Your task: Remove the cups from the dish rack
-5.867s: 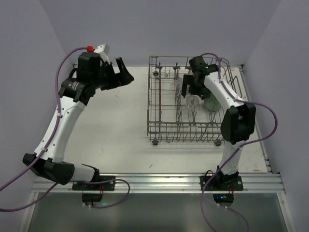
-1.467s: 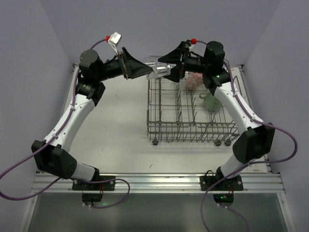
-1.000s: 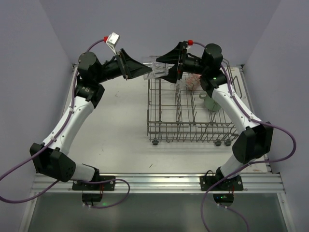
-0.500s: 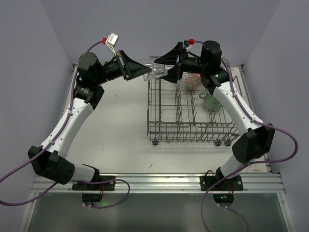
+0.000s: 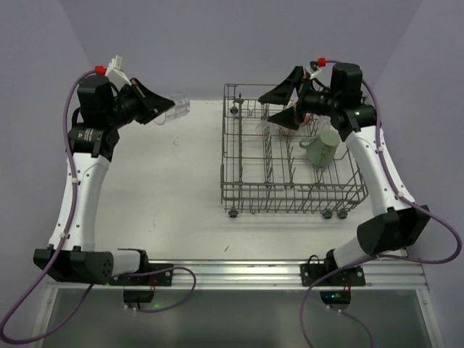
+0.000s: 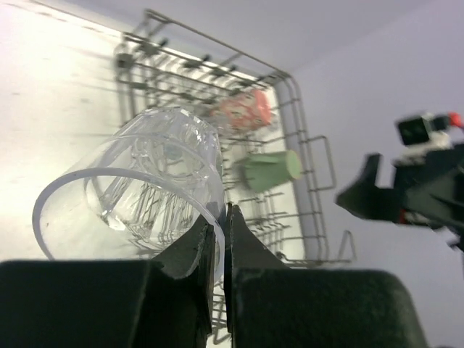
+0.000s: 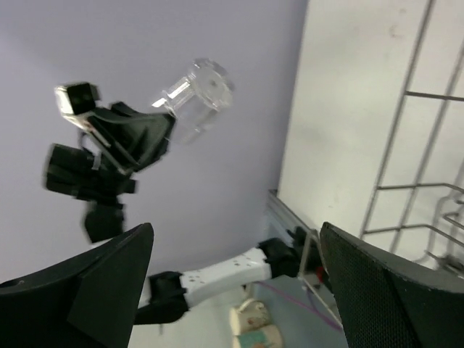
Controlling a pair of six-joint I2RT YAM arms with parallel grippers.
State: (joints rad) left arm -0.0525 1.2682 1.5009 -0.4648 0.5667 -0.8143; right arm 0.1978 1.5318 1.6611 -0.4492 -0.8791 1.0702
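A clear glass tumbler (image 5: pixel 177 109) hangs in the air at the back left, above the table and well left of the dish rack (image 5: pixel 239 190). My left gripper (image 5: pixel 165 109) is shut on it. In the left wrist view the two fingers (image 6: pixel 190 254) pinch the tumbler (image 6: pixel 138 185) by the wall at its rim. My right gripper (image 5: pixel 267 110) stands wide open above the back of the rack with nothing between its fingers. A pink-red cup (image 6: pixel 243 112) and a mint-green mug (image 5: pixel 321 149) lie in the rack. In the right wrist view the tumbler (image 7: pixel 197 93) shows far off.
The rack's upright tines and rim (image 6: pixel 290 109) stand under the right gripper. White table (image 5: pixel 167 188) lies between the left arm and the rack. Purple walls close in at the back and sides. Two pale cup-like things (image 7: pixel 252 326) show low beyond the table edge.
Both grippers were at the tumbler over the rack's back left corner. The right gripper opened and drew back right; the left arm swung left with the tumbler.
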